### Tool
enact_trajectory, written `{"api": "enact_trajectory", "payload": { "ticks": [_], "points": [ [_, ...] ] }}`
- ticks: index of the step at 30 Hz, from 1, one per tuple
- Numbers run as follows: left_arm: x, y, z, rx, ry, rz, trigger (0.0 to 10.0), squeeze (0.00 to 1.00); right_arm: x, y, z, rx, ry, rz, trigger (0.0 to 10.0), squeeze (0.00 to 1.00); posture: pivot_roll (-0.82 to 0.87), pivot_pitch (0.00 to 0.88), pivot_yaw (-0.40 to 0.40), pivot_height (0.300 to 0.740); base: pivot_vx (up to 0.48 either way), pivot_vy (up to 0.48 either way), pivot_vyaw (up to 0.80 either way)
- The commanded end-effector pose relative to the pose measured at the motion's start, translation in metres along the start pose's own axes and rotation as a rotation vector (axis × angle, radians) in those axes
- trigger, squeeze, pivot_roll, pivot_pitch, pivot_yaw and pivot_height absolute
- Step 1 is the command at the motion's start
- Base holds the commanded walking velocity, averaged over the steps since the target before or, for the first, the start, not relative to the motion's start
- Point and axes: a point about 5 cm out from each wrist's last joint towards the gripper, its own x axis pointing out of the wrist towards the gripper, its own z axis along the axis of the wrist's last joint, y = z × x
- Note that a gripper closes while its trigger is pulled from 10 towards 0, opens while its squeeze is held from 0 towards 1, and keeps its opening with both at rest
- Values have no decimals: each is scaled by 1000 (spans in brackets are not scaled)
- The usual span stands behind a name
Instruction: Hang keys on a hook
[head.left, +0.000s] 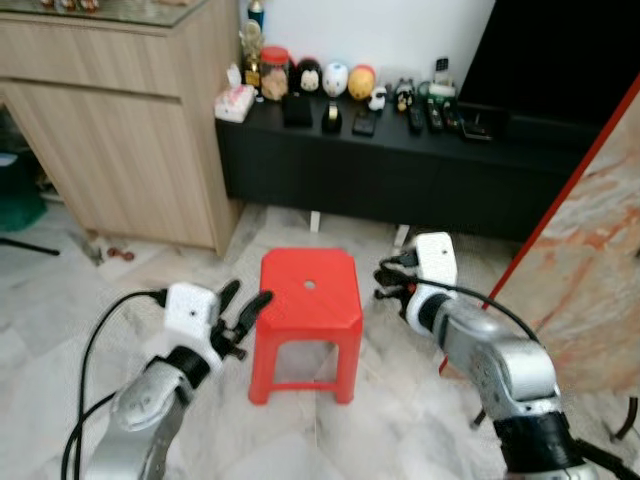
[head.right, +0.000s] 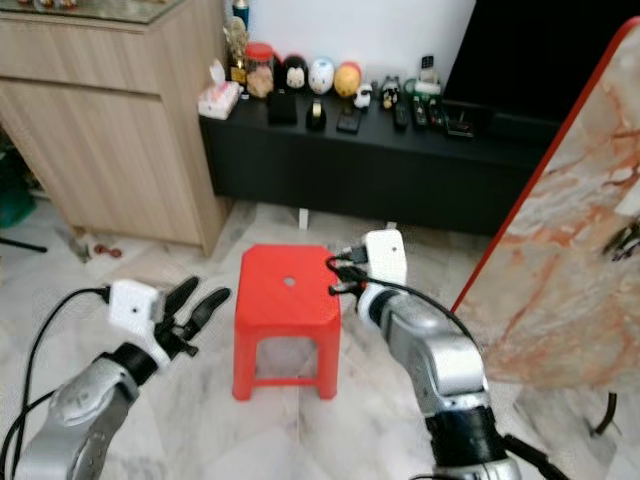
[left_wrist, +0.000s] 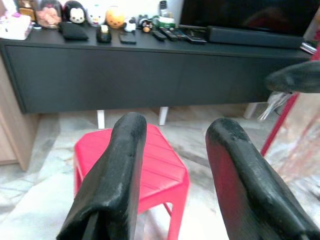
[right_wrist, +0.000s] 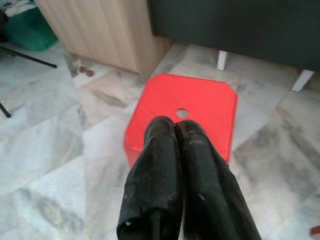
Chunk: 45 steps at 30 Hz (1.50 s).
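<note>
Left gripper (head.left: 246, 303): just beside the red plastic stool (head.left: 308, 290), on its left; the two black fingers (left_wrist: 120, 170) are spread apart with nothing between them.
Right gripper (head.right: 338, 268): at the stool's right edge, over the seat corner; in the right wrist view its fingers (right_wrist: 165, 165) are pressed together, and the keys seem to be held between them.
Red plastic stool: stands on the marble floor (head.left: 60, 290) between the two grippers; its seat is bare, with one small hole in the middle.
Keys: seem to be held in the right gripper; a pale glinting bit under the right gripper's tip in the left wrist view is blurred but looks like them.
Hook: none can be made out, near the stool or beyond it.
Progress: by my reading the task is under way, with the keys seemingly in hand, and only hanging left to do.
Wooden cabinet (head.left: 120, 130): beyond the stool, to its left.
Black TV console (head.left: 400, 170): beyond the stool, against the wall, with a red-lidded jar (head.left: 273, 72), egg-shaped figurines (head.left: 335, 78) and remote controls (head.left: 425, 115) on top.
Writing: no brand, label or lettering is readable on anything.
</note>
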Motion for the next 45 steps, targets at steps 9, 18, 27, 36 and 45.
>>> {"api": "enact_trajectory", "payload": {
  "ticks": [9, 18, 27, 36, 45],
  "points": [
    [-5, -27, -4, -39, 114, -192, 10000, 0, 11, 29, -12, 105, 82, 79, 10000, 0, 90, 6, -114, 734, 0, 0, 0],
    [2, -30, -4, -7, 160, -192, 10000, 0, 16, 50, -9, 163, 68, 100, 10000, 0, 80, 26, -105, 734, 0, 0, 0],
    [10, -33, 0, 19, 191, -217, 10000, 0, 18, 55, 0, 235, 33, 89, 10000, 0, 66, 43, -87, 734, 0, 0, 0],
    [18, -37, 2, -29, 197, -331, 10000, 0, 17, 59, 7, 238, 18, 120, 10000, 0, 54, 62, -85, 734, 0, 0, 0],
    [21, -30, 2, 22, 241, -504, 10000, 0, 7, 52, 1, 134, 68, 182, 10000, 0, 44, 74, -102, 734, 0, 0, 0]
  ]
}}
